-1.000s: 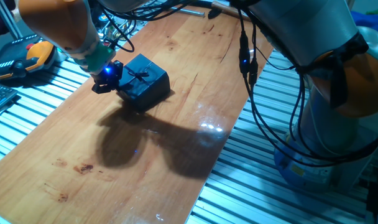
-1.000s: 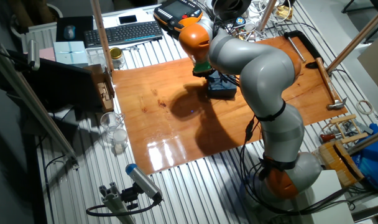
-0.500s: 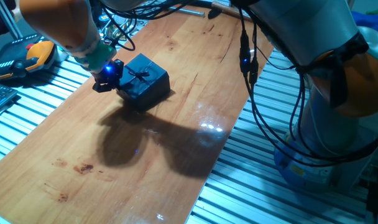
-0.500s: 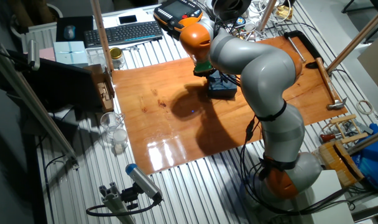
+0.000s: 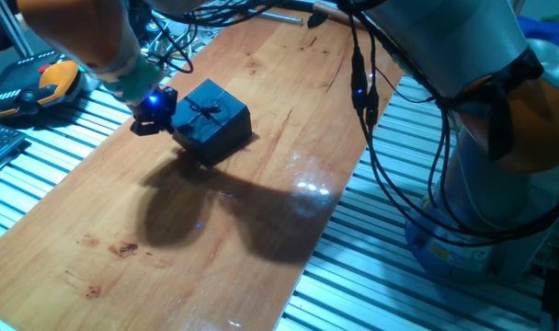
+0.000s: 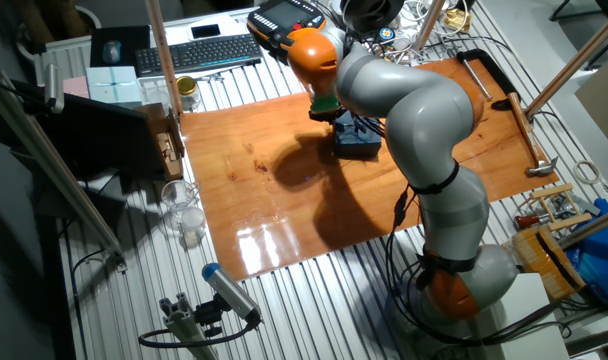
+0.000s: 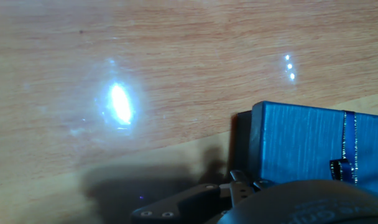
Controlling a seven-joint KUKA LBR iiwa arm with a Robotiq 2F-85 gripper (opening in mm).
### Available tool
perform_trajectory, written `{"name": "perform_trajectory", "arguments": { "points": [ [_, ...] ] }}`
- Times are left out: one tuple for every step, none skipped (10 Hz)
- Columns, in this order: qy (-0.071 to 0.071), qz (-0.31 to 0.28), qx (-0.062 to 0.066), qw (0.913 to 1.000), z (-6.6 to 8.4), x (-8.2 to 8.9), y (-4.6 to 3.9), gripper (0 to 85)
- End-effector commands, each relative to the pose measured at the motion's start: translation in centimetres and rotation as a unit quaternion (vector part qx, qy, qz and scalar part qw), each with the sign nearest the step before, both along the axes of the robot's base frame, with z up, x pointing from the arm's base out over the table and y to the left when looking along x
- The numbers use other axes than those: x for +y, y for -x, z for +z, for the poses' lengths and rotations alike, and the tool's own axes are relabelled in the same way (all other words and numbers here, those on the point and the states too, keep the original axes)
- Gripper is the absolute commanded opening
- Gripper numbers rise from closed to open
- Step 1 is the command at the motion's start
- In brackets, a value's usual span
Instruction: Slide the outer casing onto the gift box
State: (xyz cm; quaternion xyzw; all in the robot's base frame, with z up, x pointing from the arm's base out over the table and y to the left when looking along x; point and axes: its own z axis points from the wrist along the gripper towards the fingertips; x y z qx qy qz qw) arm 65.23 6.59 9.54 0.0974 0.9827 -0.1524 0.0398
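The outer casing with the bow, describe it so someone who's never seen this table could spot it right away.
Find the long wooden board on the ribbed metal table. Near its far end, beside the end effector, sits the outer casing: a dark navy box with a thin ribbon bow on top.

The bench (image 5: pixel 261 119) is seen close from one side, high from the other (image 6: pixel 264 170), and closest from the hand view (image 7: pixel 114 50)

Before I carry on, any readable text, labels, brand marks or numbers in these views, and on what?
No text can be read in any view.
The outer casing shows only its ribbon bow, no print.
The keyboard and teach pendant: markings too small to read.
The pincer shows no legible label.
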Motion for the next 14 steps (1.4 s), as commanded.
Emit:
{"name": "perform_trajectory", "arguments": {
  "points": [
    [0.000,0.000,-0.002,1.0000,-0.3,0.0,0.05,0.0],
    [0.000,0.002,-0.003,1.0000,-0.8,-0.1,0.17,0.0],
    [-0.001,0.005,-0.004,1.0000,-1.1,-0.2,0.28,0.0],
    [0.000,0.008,-0.005,1.0000,-1.4,-0.3,0.43,0.0],
    [0.000,0.009,-0.006,0.9999,-1.6,-0.5,0.55,0.0],
    [0.002,0.011,-0.006,0.9999,-1.7,-0.6,0.65,0.0],
    [0.004,0.012,-0.006,0.9999,-1.7,-0.6,0.70,0.0],
    [0.005,0.014,-0.006,0.9999,-1.7,-0.7,0.74,0.0],
    [0.006,0.015,-0.006,0.9998,-1.7,-0.8,0.79,0.0],
    [0.009,0.017,-0.007,0.9998,-1.6,-0.8,0.83,0.0],
    [0.010,0.019,-0.007,0.9997,-1.6,-0.9,0.90,0.0],
    [0.010,0.020,-0.006,0.9997,-1.6,-1.0,0.97,0.0],
    [0.010,0.023,-0.006,0.9997,-1.6,-1.2,1.03,0.0],
    [0.010,0.023,-0.005,0.9997,-1.5,-1.2,1.08,0.0]
  ]
}}
